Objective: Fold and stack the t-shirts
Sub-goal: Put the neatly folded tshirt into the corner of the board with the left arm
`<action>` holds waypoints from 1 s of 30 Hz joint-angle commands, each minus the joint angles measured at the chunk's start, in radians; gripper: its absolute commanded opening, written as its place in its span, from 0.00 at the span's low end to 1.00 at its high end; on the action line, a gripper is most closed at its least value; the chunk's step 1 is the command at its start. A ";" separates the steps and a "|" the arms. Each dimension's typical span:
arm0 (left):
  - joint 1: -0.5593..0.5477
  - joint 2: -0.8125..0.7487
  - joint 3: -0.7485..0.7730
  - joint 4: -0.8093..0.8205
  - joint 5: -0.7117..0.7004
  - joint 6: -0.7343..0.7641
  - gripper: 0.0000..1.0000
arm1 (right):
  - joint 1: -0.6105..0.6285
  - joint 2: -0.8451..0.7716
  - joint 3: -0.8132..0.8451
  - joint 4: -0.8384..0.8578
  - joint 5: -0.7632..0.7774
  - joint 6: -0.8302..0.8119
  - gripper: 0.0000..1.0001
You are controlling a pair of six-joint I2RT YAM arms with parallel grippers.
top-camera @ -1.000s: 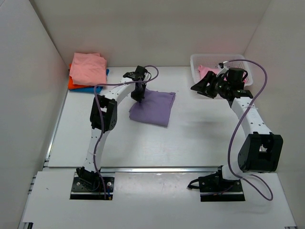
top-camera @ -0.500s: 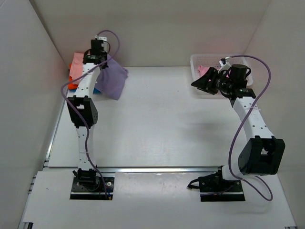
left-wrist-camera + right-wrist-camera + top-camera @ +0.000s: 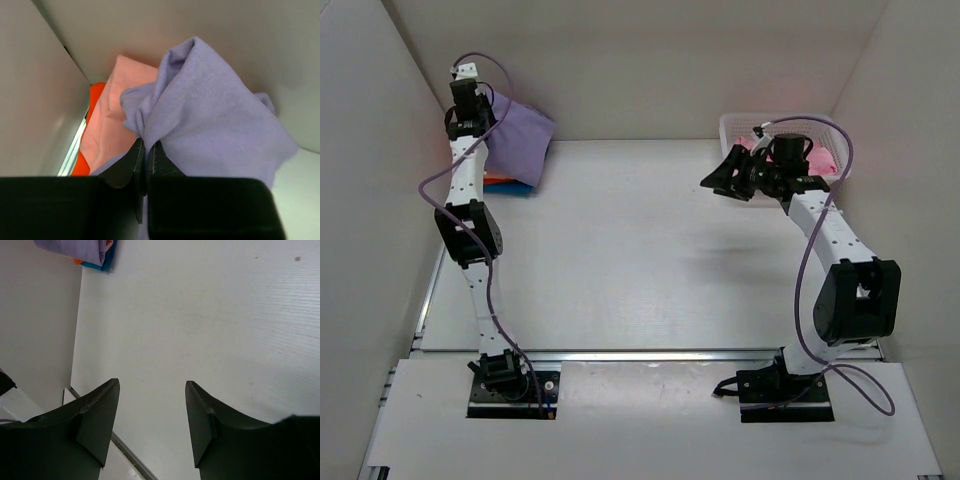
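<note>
The lavender shirt (image 3: 517, 140) is held raised over the stack of folded shirts, which is lodged in the far corner of the worktop (image 3: 650, 250) against the walls. It is judged to be held there so that it can be lowered flat onto the stack and not dragged across it. Whether its lower hem already touches the stack cannot be told. In the left wrist view the left gripper (image 3: 146, 152) is seen pressed almost together, with a bunched fold of the lavender cloth pinched between its fingertips, while the rest of the shirt hangs loose over the stack. Under it the salmon-pink shirt (image 3: 112, 115) is shown as the top layer of the stack, with the orange-red shirt (image 3: 96, 95) beneath that, and the blue shirt (image 3: 520, 186) is made out as an edge at the stack's near side in the top view. Because the shirt is gripped at one bunched point, some loss of its fold is to be expected when it is set down, so a slow descent and a release close to the stack would be called for. The right gripper (image 3: 152, 385) is held well apart from the stack, across the worktop, just beside the white mesh basket (image 3: 800, 122), in which a brighter pink shirt (image 3: 748, 148) is lying. Its jaws are spread wide and nothing is held or touched by them, a posture judged to be readiness for the next shirt.
</note>
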 commanded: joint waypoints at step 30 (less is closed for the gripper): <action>-0.217 -0.877 -1.123 -0.015 0.090 -0.110 0.99 | -0.031 -0.361 -0.203 -0.284 0.312 -0.181 1.00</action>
